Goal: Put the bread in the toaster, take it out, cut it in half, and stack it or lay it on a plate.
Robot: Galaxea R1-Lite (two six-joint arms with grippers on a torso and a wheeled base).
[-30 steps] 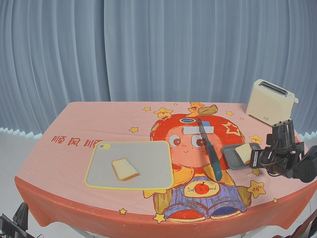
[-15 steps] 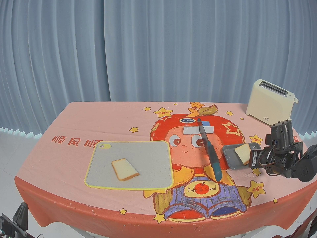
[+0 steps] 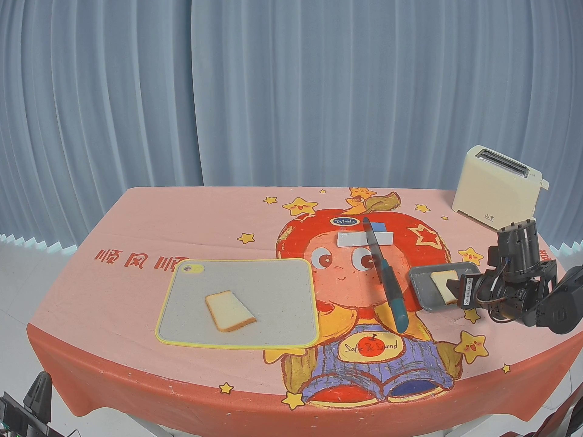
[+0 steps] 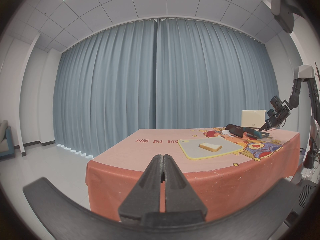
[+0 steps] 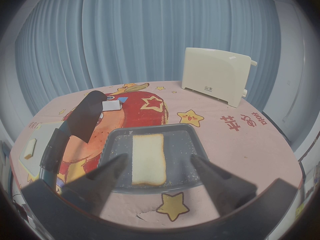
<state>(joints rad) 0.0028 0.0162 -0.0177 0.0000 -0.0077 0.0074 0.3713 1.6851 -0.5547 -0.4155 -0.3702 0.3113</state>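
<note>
A: How is the right gripper (image 5: 159, 156) held?

B: It is spread wide with nothing grasped. One finger (image 5: 106, 174) is seen on each side of the bread half (image 5: 148, 164), and no contact with it can be made out.

A: Where is that bread half placed?

B: It is laid flat in the grey tray (image 5: 180, 147), along the tray's middle. The tray is set at about 3 o'clock on the table (image 3: 182, 226), just in front of the gripper.

A: What is found around the tray?

B: The toaster (image 3: 497, 187) is stood at 1 o'clock from it, apart. The knife (image 3: 388, 280) is laid at 9 o'clock, just beside the tray. Its dark blade is rested on a white block (image 3: 349, 239), and its teal handle is pointed toward the near edge. Farther out at 9 o'clock the cutting board (image 3: 273, 311) is laid — a second bread half (image 3: 229, 311) is laid flat near its middle.

A: And the left gripper (image 4: 163, 157)?

B: It is seen clenched, the fingers pressed together with nothing between them. It is held off the table, out beyond its 8 o'clock side.
</note>
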